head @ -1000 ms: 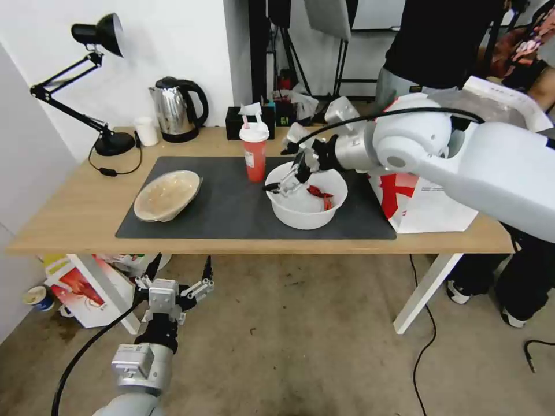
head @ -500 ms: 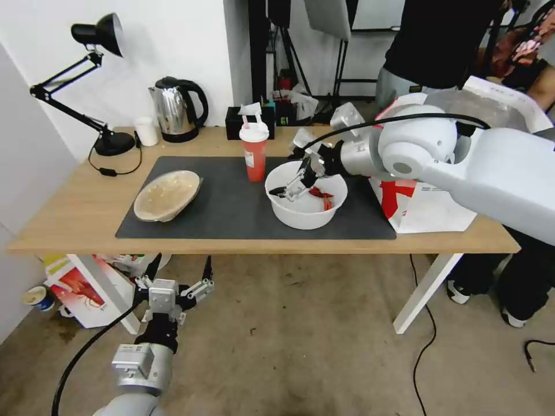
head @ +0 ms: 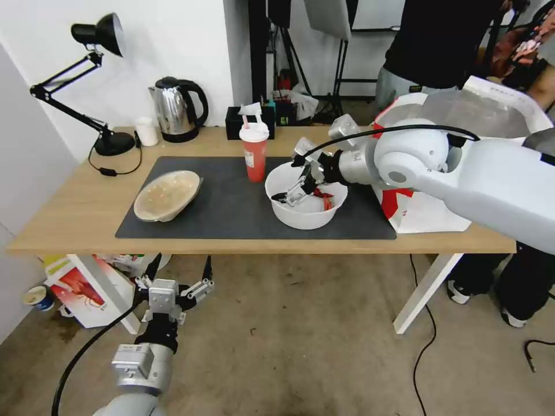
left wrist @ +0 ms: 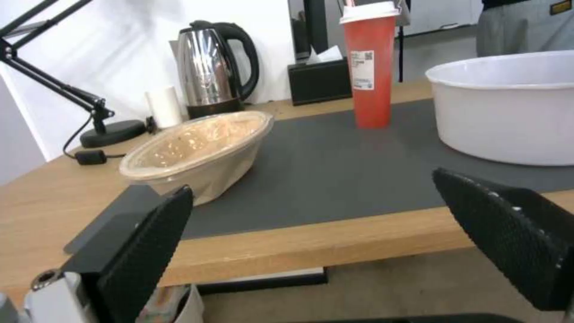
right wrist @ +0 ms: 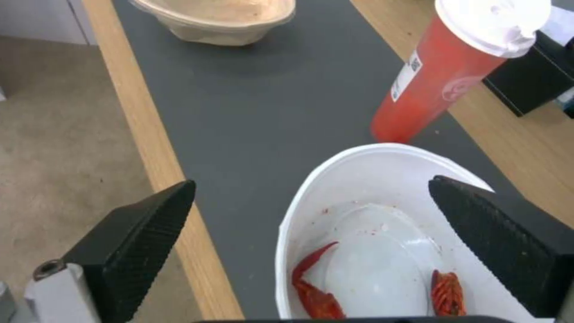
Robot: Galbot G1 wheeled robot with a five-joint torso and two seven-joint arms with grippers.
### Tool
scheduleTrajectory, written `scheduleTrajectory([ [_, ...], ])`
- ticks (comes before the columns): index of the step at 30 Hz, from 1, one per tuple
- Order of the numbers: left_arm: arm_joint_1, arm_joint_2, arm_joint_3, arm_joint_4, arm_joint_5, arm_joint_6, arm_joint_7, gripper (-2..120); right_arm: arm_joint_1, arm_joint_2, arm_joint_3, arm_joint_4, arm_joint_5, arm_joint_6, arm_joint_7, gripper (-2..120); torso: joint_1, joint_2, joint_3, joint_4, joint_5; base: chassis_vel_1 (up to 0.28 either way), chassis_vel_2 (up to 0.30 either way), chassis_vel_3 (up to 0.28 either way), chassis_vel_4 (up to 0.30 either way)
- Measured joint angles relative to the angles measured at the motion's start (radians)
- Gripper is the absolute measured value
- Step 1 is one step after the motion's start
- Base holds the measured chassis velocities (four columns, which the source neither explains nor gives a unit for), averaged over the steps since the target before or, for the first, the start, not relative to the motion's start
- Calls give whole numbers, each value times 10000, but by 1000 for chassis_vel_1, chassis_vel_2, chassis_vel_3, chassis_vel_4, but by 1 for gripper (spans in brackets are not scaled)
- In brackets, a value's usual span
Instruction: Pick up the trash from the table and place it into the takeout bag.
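Note:
On the table (head: 75,214), a dark-grey mat (head: 231,208) carries the trash. The large white bowl (head: 306,215) holds red scraps (right wrist: 317,296). My right gripper (head: 292,192) hangs open just over it, and in the right wrist view the gripper (right wrist: 310,186) has the bowl's rim (right wrist: 287,233) between its fingers. The red lidded cup (head: 254,159) stands close behind the bowl. A shallow tan bowl (head: 166,195) lies tilted at the mat's left. The takeout bag (head: 433,208) stands open at the table's right end. My left gripper (head: 181,266) waits open below the table's front edge.
A steel kettle (head: 176,110), a small white cup (head: 146,131), a black desk lamp (head: 98,34) and a black tissue box (head: 237,121) line the back of the table. A red-and-white carton (head: 81,289) sits on the floor under the left end. A person stands behind the bag.
My right gripper has sunk a little lower and slightly right, closer into the white bowl. It stays open. The left arm and the trash have not moved.

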Motion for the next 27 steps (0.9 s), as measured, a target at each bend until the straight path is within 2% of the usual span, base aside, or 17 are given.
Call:
scheduleTrajectory([
  [13, 0, 0, 0, 0, 0, 0, 0, 100, -38, -33, -388, -146, 210, -12, 192, 100, 0, 0, 0, 1, 0, 0, 0, 0, 0],
  [27, 0, 0, 0, 0, 0, 0, 0, 100, -311, -271, -518, 256, 404, -13, 627, 100, 0, 0, 0, 0, 0, 0, 0, 0, 0],
])
